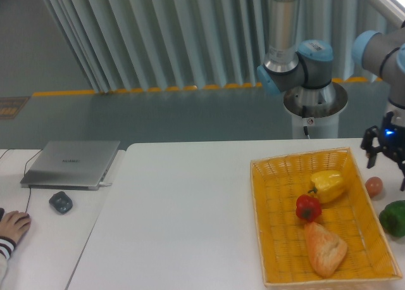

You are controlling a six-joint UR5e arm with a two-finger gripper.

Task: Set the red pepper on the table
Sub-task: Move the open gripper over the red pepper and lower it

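Note:
The small red pepper (pixel 308 208) lies inside the yellow woven basket (pixel 273 239), near its middle, on the white table (pixel 183 208). It rests between a yellow pepper (pixel 328 185) and a piece of bread (pixel 324 247). My gripper (pixel 385 166) hangs at the far right edge of the view, above the table beyond the basket's right rim and up and to the right of the red pepper. Its black fingers (pixel 369 152) are spread apart with nothing between them.
A small brownish round item (pixel 374 187) and a green pepper (pixel 394 217) sit on the table right of the basket, below the gripper. A laptop (pixel 71 163), a mouse (pixel 61 202) and a person's hand (pixel 12 226) are on the left table. The robot base (pixel 314 106) stands behind.

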